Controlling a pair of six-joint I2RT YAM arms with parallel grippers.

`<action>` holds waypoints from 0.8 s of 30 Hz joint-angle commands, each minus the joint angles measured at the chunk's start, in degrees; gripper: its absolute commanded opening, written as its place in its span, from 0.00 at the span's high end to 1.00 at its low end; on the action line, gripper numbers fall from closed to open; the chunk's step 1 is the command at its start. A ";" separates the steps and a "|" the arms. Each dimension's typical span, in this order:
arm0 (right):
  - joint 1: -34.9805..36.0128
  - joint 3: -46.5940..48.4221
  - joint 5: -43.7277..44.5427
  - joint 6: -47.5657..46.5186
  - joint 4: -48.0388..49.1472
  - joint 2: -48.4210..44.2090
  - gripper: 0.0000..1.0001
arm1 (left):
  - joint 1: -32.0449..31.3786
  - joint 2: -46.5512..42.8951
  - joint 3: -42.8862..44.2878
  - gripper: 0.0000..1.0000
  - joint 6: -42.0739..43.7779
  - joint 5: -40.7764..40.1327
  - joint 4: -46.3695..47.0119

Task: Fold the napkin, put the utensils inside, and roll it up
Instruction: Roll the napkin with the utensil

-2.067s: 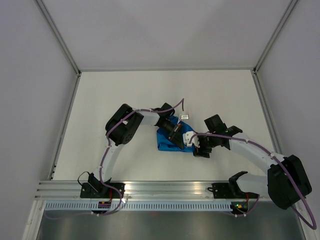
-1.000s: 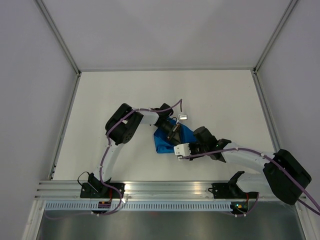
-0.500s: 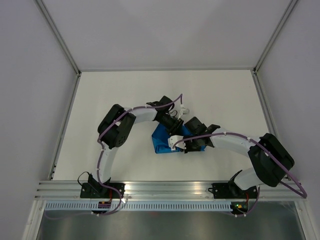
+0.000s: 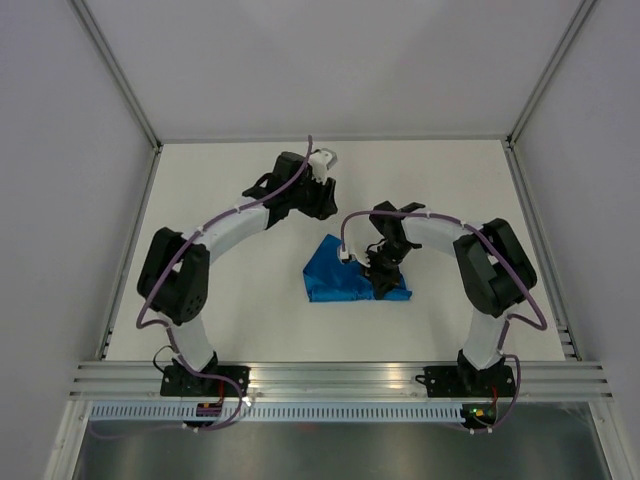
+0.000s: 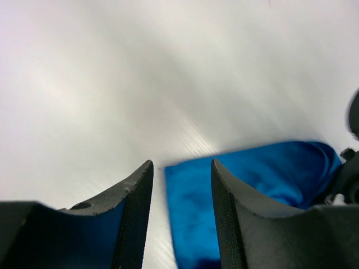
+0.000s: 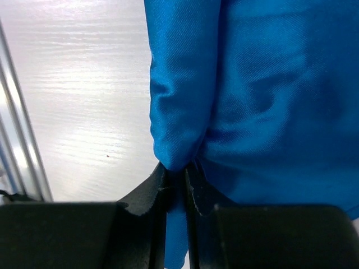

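The blue napkin (image 4: 335,278) lies mostly spread flat, its near edge folded over, at the middle of the white table. My right gripper (image 4: 385,282) sits on its right end, shut on a raised fold of the cloth (image 6: 175,168); the rest of the napkin (image 6: 269,84) spreads beyond the fingers. My left gripper (image 4: 322,206) hangs open behind and left of the napkin, clear of it. In the left wrist view, the gripper (image 5: 180,171) holds nothing, and the napkin (image 5: 263,174) shows on the table past the fingers. The utensils are out of view.
An aluminium rail (image 4: 330,375) runs along the near edge of the table, and it also shows in the right wrist view as the rail (image 6: 17,140). Frame posts and grey walls close in the left, right and far sides.
My left gripper has let go of the napkin, opened and drawn back to the far left. My right arm has come down on the napkin and closed on a fold at its right end.
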 commanded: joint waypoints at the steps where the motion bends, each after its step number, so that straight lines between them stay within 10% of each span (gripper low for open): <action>1: -2.16 2.64 -1.10 -3.89 -12.47 8.74 0.85 | 0.53 -8.14 -3.11 0.49 -4.16 -10.10 7.63; 24: -6.91 26.48 -1.19 -3.19 -24.96 33.72 0.85 | -25.48 -28.20 -30.53 0.46 15.71 -23.13 19.69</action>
